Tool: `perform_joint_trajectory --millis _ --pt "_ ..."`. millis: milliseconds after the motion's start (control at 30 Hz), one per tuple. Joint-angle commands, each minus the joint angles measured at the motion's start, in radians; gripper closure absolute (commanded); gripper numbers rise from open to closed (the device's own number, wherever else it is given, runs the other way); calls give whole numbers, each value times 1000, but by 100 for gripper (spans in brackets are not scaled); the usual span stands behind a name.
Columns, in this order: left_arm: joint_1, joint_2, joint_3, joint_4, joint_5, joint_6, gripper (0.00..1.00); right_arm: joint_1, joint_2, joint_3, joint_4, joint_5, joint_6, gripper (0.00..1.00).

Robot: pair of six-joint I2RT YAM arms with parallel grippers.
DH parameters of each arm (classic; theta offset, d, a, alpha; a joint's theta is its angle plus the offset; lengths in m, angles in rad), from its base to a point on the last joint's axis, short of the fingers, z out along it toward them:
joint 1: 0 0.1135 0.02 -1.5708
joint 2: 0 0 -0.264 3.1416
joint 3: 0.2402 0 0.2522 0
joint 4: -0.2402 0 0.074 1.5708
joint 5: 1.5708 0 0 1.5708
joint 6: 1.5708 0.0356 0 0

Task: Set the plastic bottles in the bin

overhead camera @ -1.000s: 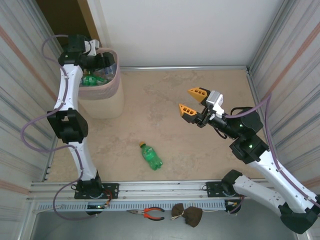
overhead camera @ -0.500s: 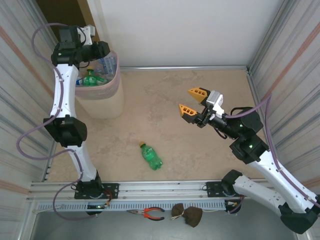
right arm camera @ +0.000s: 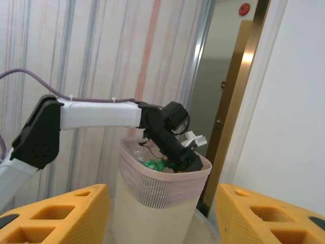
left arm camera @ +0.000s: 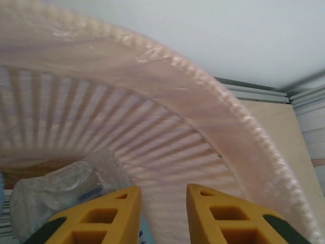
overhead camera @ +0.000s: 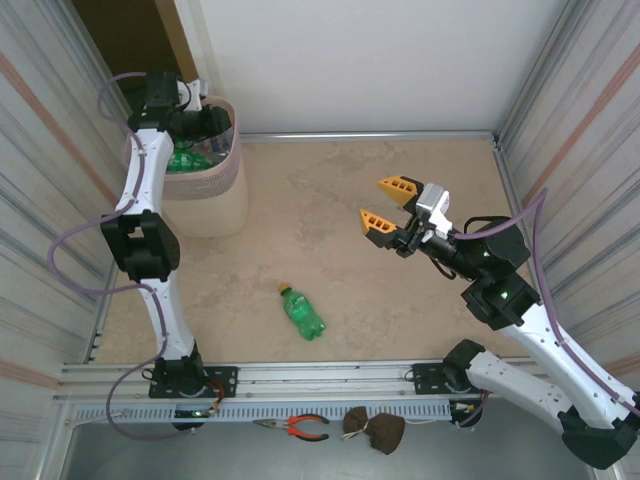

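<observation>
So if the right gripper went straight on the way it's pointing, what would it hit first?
Most likely the bin, centred ahead of the right gripper in its wrist view. My left gripper, in the bin's mouth, may be in the way, though depth is hard to judge.

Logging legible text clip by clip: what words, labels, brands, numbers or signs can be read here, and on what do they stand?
No text reads clearly in these pictures.
Green bottle lying on the floor: label too small to read.
Clear bottle inside the bin: blue print on it, too blurred to read.
Red round fitting high on the wall by the door frame: no legible marking.
</observation>
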Motion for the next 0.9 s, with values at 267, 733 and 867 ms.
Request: perform_joint_trajectory --millis 267,733,867 --pt "14 -74 27 39 65 -29 70 6 -16 -5 0 14 13 44" --pt "-15 -245 50 -64 -11 46 68 7 -11 -8 2 15 12 43" --pt "-45 -314 20 -115 -44 85 67 7 -6 -9 -3 18 10 43"
